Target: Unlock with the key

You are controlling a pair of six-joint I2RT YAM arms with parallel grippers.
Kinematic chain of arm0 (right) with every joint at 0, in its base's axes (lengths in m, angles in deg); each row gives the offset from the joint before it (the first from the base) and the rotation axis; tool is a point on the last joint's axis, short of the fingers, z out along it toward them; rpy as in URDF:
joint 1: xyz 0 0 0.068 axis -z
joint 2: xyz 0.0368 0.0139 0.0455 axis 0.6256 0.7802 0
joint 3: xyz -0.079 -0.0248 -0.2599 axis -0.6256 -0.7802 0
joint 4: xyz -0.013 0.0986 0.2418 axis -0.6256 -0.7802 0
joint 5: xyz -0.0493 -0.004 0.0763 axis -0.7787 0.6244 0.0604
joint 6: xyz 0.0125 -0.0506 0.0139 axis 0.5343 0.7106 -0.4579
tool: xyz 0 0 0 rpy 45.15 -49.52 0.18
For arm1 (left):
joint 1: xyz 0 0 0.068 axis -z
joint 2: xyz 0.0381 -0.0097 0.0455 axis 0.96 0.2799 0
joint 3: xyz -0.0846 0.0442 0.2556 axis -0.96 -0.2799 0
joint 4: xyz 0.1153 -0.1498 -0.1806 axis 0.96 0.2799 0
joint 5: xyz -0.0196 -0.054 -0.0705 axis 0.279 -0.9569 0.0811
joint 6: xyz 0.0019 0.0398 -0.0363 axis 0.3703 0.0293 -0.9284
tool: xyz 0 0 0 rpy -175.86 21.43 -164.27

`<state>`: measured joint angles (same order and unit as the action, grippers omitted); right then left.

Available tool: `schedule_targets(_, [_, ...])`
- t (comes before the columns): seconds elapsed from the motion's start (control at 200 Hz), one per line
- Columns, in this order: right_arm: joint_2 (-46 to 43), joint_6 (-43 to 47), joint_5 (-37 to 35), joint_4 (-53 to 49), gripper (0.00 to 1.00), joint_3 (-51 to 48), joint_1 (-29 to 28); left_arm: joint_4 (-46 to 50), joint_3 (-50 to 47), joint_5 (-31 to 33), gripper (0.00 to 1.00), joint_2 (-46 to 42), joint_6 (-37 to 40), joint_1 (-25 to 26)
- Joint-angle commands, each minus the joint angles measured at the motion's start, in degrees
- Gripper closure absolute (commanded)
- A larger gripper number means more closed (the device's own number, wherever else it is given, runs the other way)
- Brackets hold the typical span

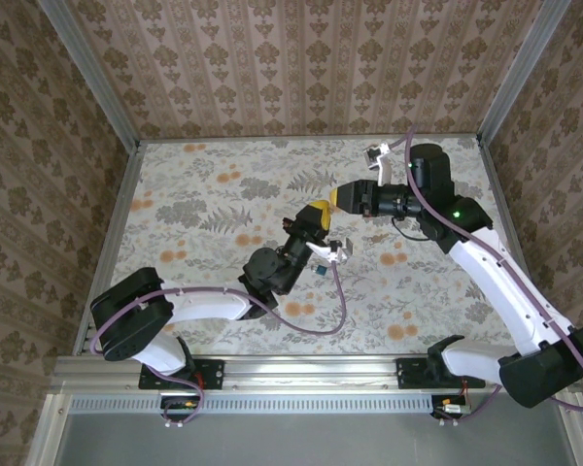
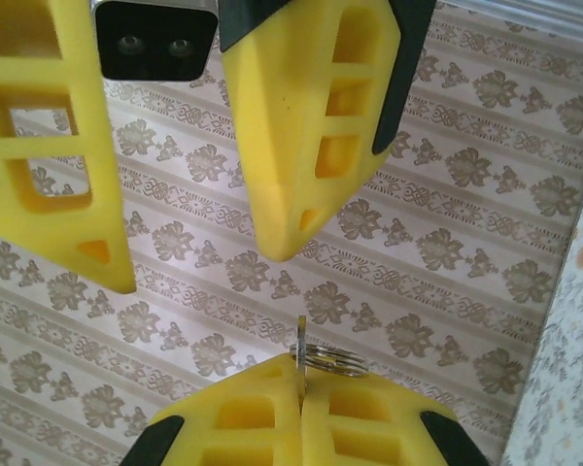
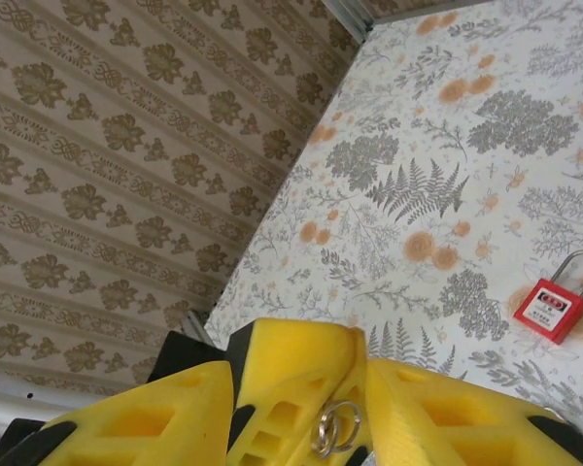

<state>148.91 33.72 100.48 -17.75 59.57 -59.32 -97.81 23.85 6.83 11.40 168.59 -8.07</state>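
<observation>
My left gripper (image 1: 317, 214) is raised over the middle of the table and tilted up, shut on the key (image 2: 300, 345). Only the key's thin metal edge and its steel ring (image 2: 330, 361) stick out past the fingertips; the rest is hidden between the pads. My right gripper (image 1: 342, 198) faces it from the right and stands open, with its two yellow fingers (image 2: 306, 126) stopping short of the left gripper's tip and not touching it. The ring (image 3: 335, 427) shows between the yellow fingers in the right wrist view. A small red padlock (image 3: 554, 309) with a thin shackle lies flat on the floral table top.
The table (image 1: 204, 194) has patterned walls on three sides and a metal rail (image 1: 272, 374) along the near edge. A tiny dark teal thing (image 1: 321, 273) sits just below the left wrist; I cannot tell what it is.
</observation>
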Motion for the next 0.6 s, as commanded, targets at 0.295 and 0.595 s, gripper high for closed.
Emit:
schedule_targets(0.295, [1.48,1.18,6.88,1.08,0.62,-0.58,1.87,-2.33,2.13,1.54,1.0,-2.51,11.3,0.12])
schedule_targets(0.595, [2.22,-6.86,7.84,-0.4,0.67,-1.14,1.77,-2.33,2.42,2.09,1.0,-2.28,14.37,-0.3])
